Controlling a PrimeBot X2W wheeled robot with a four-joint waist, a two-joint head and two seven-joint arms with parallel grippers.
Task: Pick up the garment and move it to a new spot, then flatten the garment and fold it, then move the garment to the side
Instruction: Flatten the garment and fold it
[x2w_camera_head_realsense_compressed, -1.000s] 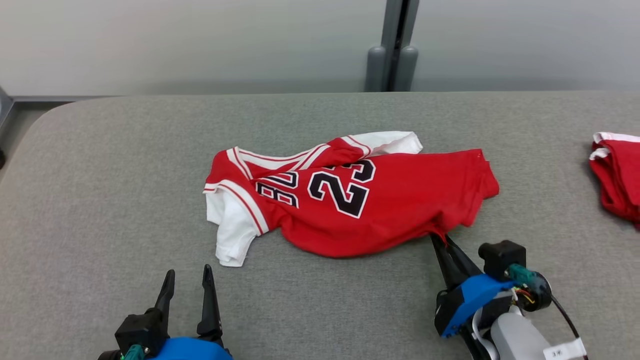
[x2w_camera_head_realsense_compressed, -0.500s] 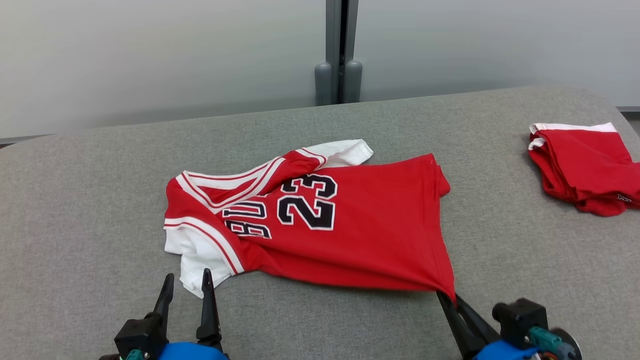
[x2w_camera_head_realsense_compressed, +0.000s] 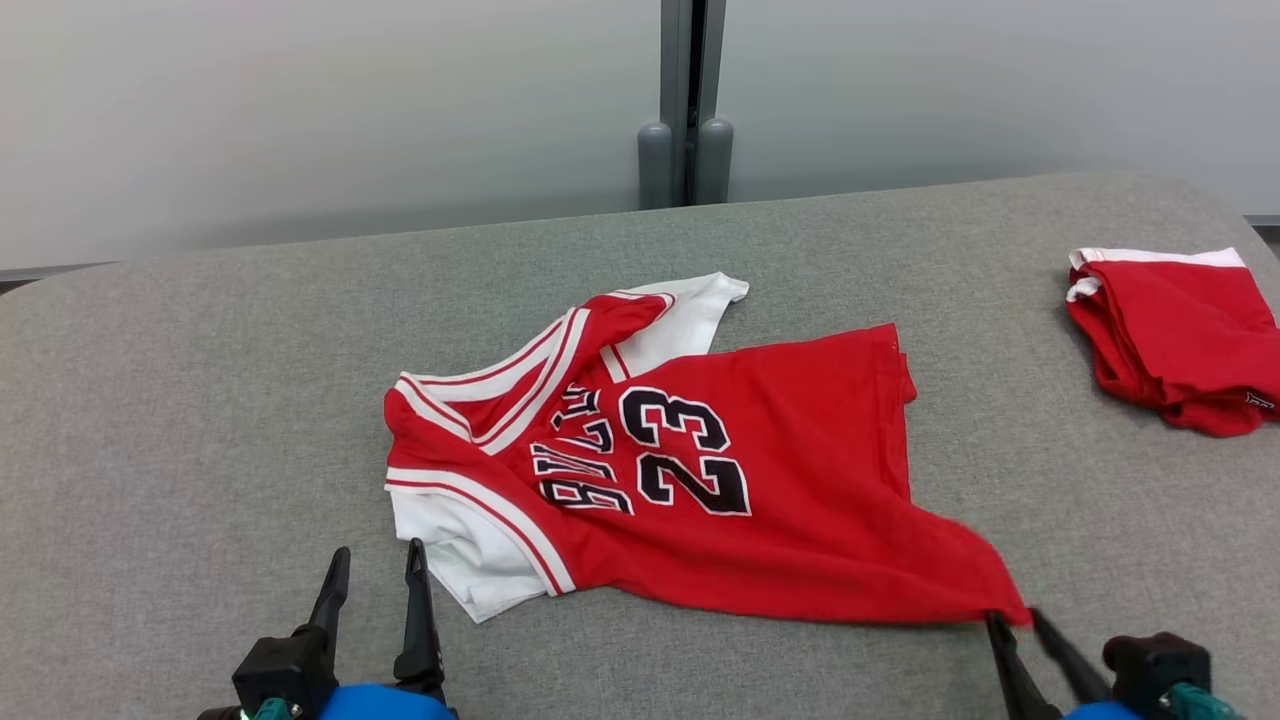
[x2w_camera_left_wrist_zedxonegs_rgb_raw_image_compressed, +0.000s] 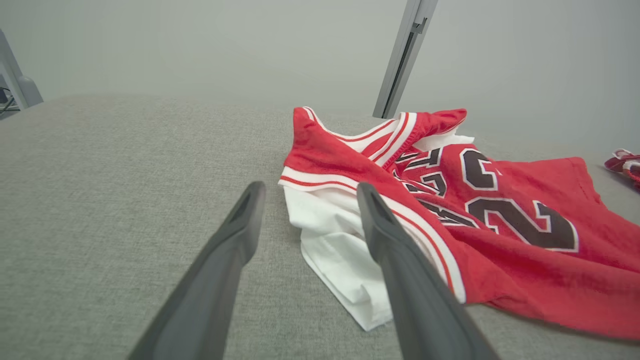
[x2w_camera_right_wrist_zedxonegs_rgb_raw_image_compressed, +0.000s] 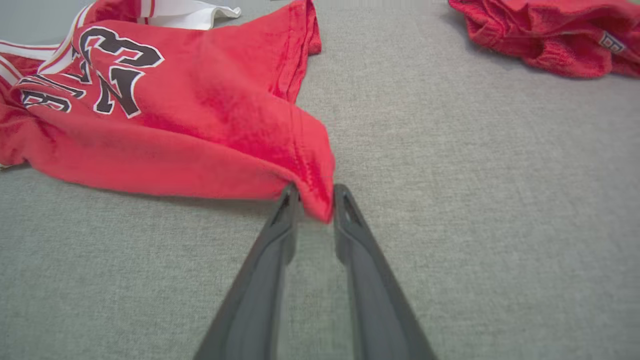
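Observation:
The garment (x2w_camera_head_realsense_compressed: 780, 470) is a red jersey with white sleeves and a black "23". It lies spread on the grey padded table (x2w_camera_head_realsense_compressed: 200, 400), collar to the left and hem to the right. My right gripper (x2w_camera_head_realsense_compressed: 1012, 616) is at the near hem corner. In the right wrist view its jaws (x2w_camera_right_wrist_zedxonegs_rgb_raw_image_compressed: 315, 192) stand slightly apart, open, with that corner of the garment (x2w_camera_right_wrist_zedxonegs_rgb_raw_image_compressed: 200, 110) still between the tips. My left gripper (x2w_camera_head_realsense_compressed: 377, 548) is open and empty, just short of the white sleeve. In the left wrist view the garment (x2w_camera_left_wrist_zedxonegs_rgb_raw_image_compressed: 500, 210) lies beyond the left gripper (x2w_camera_left_wrist_zedxonegs_rgb_raw_image_compressed: 310, 189).
A second red and white cloth (x2w_camera_head_realsense_compressed: 1170, 330) lies bunched at the table's far right edge, also in the right wrist view (x2w_camera_right_wrist_zedxonegs_rgb_raw_image_compressed: 545, 35). A grey post (x2w_camera_head_realsense_compressed: 685, 150) stands behind the table against a pale wall. Bare table stretches left of the jersey.
My right gripper has dragged the hem corner toward the near right, stretching the jersey out, and its jaws have parted. The left gripper has moved only a little. The head camera also shifted.

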